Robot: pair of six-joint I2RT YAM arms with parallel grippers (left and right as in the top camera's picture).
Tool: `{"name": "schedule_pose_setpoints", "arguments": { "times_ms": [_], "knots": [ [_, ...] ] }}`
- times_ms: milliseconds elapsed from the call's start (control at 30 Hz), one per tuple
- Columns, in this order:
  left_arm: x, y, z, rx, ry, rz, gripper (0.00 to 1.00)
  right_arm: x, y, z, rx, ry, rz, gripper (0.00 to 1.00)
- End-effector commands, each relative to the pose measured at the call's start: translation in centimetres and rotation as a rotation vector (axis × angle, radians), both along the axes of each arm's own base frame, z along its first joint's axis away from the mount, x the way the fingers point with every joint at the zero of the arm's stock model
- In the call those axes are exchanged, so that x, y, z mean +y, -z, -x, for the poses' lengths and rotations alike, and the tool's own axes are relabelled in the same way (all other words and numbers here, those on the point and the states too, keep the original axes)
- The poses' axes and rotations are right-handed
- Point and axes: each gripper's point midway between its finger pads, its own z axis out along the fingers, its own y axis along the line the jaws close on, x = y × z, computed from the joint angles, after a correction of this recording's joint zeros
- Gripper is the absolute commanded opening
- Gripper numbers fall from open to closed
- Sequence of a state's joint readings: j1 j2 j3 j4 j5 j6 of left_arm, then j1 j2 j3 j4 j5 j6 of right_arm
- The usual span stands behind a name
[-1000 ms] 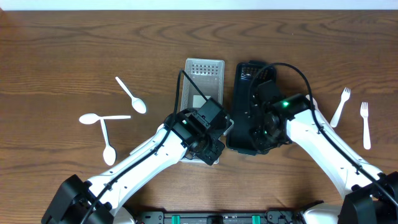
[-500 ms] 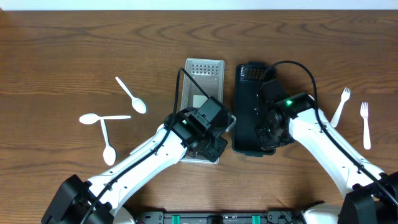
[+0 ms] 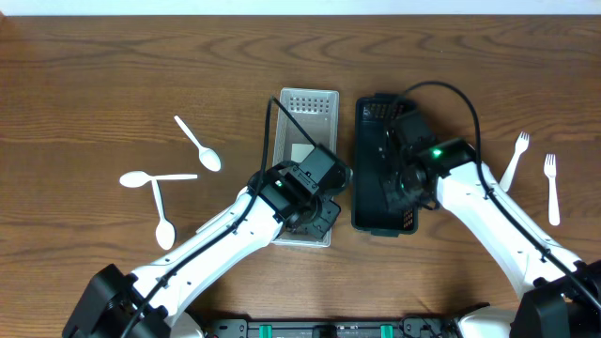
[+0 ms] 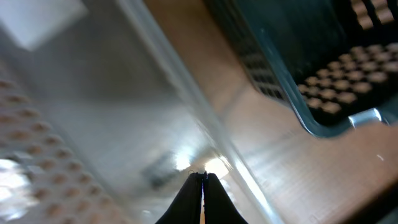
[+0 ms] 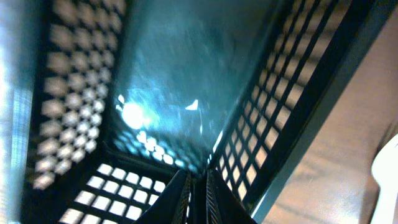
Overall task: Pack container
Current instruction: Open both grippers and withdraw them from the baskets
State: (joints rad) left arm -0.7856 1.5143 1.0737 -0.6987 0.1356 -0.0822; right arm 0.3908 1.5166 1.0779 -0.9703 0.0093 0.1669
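Trays side by side, long axes parallel

Black tray (image 3: 369,174) lies just right of the clear tray (image 3: 308,117), both running away from the robot. The right gripper (image 5: 198,186) hovers over the black tray. The left gripper (image 4: 200,179), fingers pressed together, sits at the clear tray's near end.

Overhead view: bright, evenly lit from above and sharp but for the motion-blurred right gripper; only faint, soft shadows are cast on the table (image 3: 94,75). Left wrist view: heavily blurred and out of focus, w/ a glare spot low on the clear tray (image 4: 93,124) and washout at top left. Right wrist view: dim, motion-blurred; white glare patches are reflected off the black tray (image 5: 180,62), mesh smeared twd. the edges.
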Motion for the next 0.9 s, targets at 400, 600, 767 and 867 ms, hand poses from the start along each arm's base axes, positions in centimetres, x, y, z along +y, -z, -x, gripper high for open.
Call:
{"name": "schedule_pose_setpoints", "arguments": {
  "times_ms": [400,600,767,867],
  "knots": [
    [15.2,-9.1,-7.7,-0.28,-0.686,-0.011,0.06,-6.1,-8.5,-7.7,-0.271,0.393,0.074,0.13],
    [21.3,-9.4,-8.3,-0.278,-0.875,-0.041,0.06,-7.0,-6.1,-7.8,-0.174,0.353,0.071,0.12],
    [23.5,-9.5,-8.5,-0.279,-0.944,-0.05,0.06,-6.5,-3.3,-8.0,-0.091,0.302,0.078,0.13],
    [24.0,-9.5,-8.5,-0.28,-0.958,-0.053,0.06,-5.7,-1.1,-8.2,-0.029,0.25,0.061,0.13]
  ]
}}
